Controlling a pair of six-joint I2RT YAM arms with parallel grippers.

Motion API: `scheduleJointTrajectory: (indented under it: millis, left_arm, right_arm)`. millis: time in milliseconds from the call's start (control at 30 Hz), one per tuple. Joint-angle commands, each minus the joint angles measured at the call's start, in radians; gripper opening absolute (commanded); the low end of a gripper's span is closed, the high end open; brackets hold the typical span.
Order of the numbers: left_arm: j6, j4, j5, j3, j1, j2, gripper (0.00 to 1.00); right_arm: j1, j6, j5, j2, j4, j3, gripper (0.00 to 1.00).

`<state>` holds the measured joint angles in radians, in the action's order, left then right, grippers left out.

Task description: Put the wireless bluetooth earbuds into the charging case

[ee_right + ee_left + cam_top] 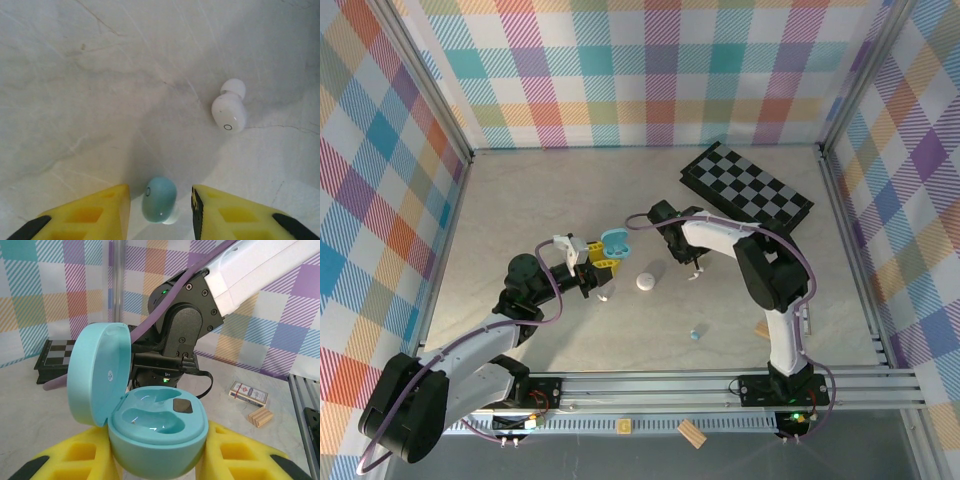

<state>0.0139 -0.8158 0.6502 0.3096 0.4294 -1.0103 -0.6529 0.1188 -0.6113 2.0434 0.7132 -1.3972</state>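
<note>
Progress looks to be at its very start. The left tool (157, 462) pinches the light-blue charging case (157, 427) between its fingers, lid (97, 372) tipped back, and both wells look empty, so no bud is seated yet. The right tool (159, 194) hangs over the desk (75, 100), spread. A light-blue earbud (159, 200) lies between its fingers with a gap on each side, not gripped. A white earbud (229, 111) lies ahead and to the right of that tool. Gripping, carrying and seating the buds all seem left to do.
</note>
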Motion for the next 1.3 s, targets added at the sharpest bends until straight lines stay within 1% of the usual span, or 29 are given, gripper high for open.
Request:
scheduleJointTrajectory:
  millis: [0,267,700,833,900,1267]
  left_arm:
    - [-0.014,-0.052,0.019,-0.006,-0.009,0.011,0.27]
    - [-0.016,-0.052,0.023,-0.008,-0.009,0.018,0.27]
    - [-0.022,-0.057,0.026,-0.010,-0.009,0.021,0.27]
    - [-0.022,-0.059,0.028,-0.008,-0.009,0.018,0.27]
    - [-0.021,-0.059,0.028,-0.007,-0.010,0.017,0.27]
    - [-0.021,-0.062,0.032,-0.002,-0.009,0.010,0.27]
  right_arm:
    - [0.002,0.003,-0.046,0.026,0.051,-0.027,0.37]
    - [0.007,0.001,-0.064,0.036,0.063,-0.037,0.33]
    - [0.021,-0.027,-0.087,0.040,0.048,-0.040,0.31]
    - [0.027,-0.029,-0.091,0.040,0.045,-0.043,0.28]
    - [0.028,-0.030,-0.091,0.041,0.043,-0.046,0.25]
    - [0.046,-0.026,-0.091,0.061,0.054,-0.050,0.26]
